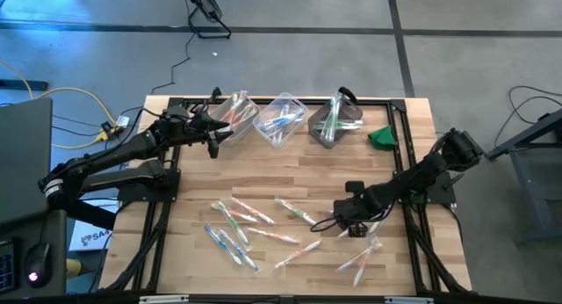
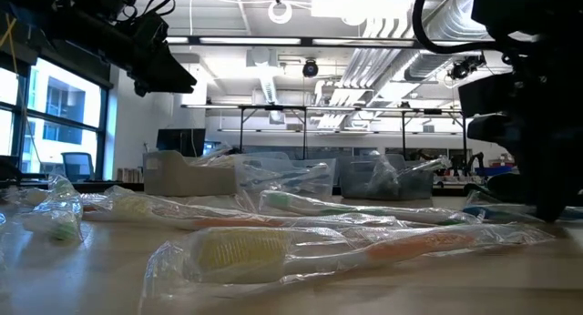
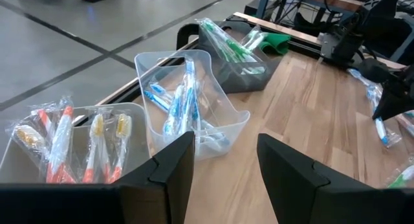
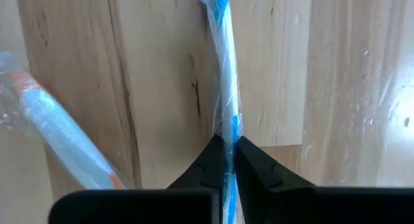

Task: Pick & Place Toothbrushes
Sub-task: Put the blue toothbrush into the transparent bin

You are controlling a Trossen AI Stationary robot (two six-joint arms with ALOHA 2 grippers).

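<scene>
Toothbrushes [image 1: 263, 227] in clear plastic wrappers lie scattered on the wooden surface [image 1: 290, 177]. From above, the right gripper [image 1: 353, 225] is low among them, while the left gripper [image 1: 213, 139] waits, released, by three plastic bins [image 1: 283, 119]. Close up, the right gripper [image 4: 227, 160] is clenched on a blue wrapped toothbrush [image 4: 223, 68]. I think it should lift straight up, slowly. An orange toothbrush [image 4: 58, 136] lies just beside it.
</scene>
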